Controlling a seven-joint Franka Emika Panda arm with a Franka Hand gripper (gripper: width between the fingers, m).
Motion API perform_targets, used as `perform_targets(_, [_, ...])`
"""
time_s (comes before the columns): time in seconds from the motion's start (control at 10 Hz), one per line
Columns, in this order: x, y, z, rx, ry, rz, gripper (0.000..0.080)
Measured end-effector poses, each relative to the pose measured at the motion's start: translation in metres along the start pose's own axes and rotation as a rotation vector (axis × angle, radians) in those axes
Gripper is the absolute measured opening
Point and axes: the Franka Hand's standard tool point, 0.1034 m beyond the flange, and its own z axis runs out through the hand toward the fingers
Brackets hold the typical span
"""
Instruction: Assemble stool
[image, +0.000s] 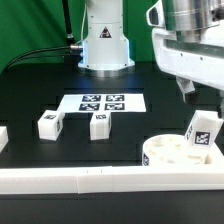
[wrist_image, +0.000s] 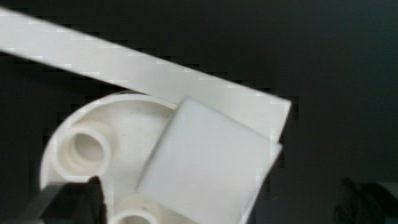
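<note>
Nearest us, the seat (image: 165, 155) lies by the border rail (image: 70, 180), with one leg (image: 203, 134) leaning on it. Just above hangs the gripper (image: 190, 95), jaws apart and empty. Farther back, a second leg (image: 48, 124) and a third leg (image: 99, 124) lie before the marker board (image: 100, 102).

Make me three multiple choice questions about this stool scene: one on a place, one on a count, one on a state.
1. The seat disc lies at the exterior view's: A left; B centre; C right.
2. Legs in the exterior view: A three; B two; C five.
3. The leg at the disc is: A flat on the table; B tilted; C hanging in mid-air.
Key: C, it sits near the right edge; A, left leg and middle leg plus that one; B, its tagged face leans.
</note>
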Motion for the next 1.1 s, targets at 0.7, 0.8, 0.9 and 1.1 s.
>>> perform_targets(0.7, [0.0021, -0.0012, -0.0018, -0.003, 0.007, -0.626, 0.0648])
perform_targets(0.8, [0.0001, -0.0014, -0.0017, -0.032, 0.021, -0.796, 0.0648])
perform_targets(0.9, [-0.0044, -0.0027, -0.0003, -0.056, 0.025, -0.95, 0.0648])
perform_targets(1.1, [-0.0059, -0.0057, 0.0013, -0.063, 0.02, -1.165, 0.0648])
